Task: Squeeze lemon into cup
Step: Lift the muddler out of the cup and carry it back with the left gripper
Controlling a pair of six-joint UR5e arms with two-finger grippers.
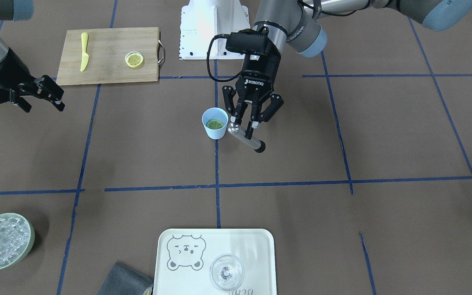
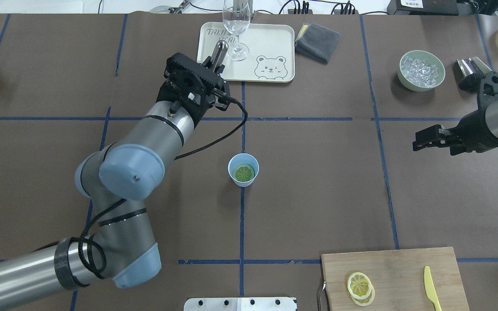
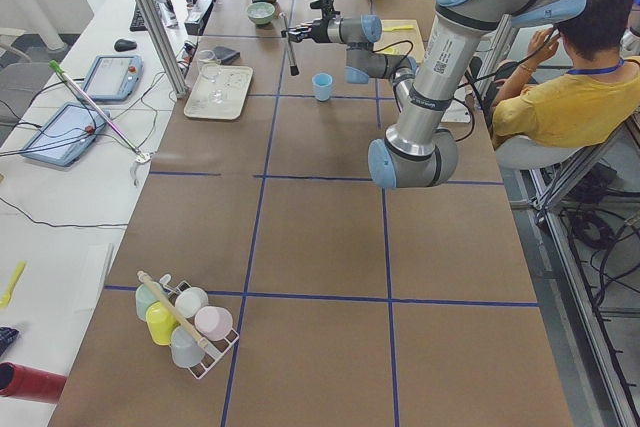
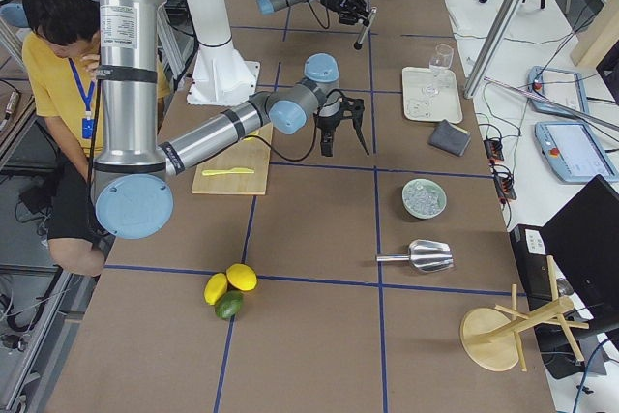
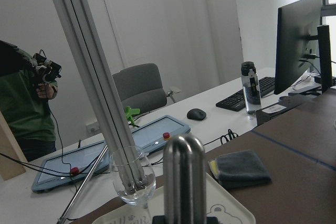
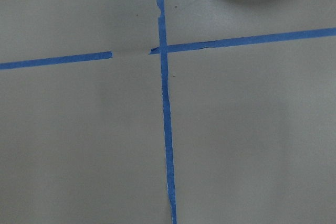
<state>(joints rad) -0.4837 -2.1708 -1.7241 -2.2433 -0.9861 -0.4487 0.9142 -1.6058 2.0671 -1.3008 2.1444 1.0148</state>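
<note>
Brown taped table (image 1: pixel 383 135) is carrying the cup (image 1: pixel 214 134) at ctr w/ 1 lemon (image 1: pixel 214 124) lying flat inside. It's probably soft, wet, slippery: press its face, don't pinch. Left gripper (image 1: pixel 245 123) is clamping a metal muddler (image 1: pixel 247 140) in the air, apart from the cup; right gripper (image 1: pixel 41 95) is hanging open. Juice level is hiding under the lemon.

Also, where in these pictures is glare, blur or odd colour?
Front-facing view: the white base is blown out. Overhead view: the lemon in the cup looks greenish. Left wrist view: the near metal rod is slightly soft, the room behind sharp.
</note>
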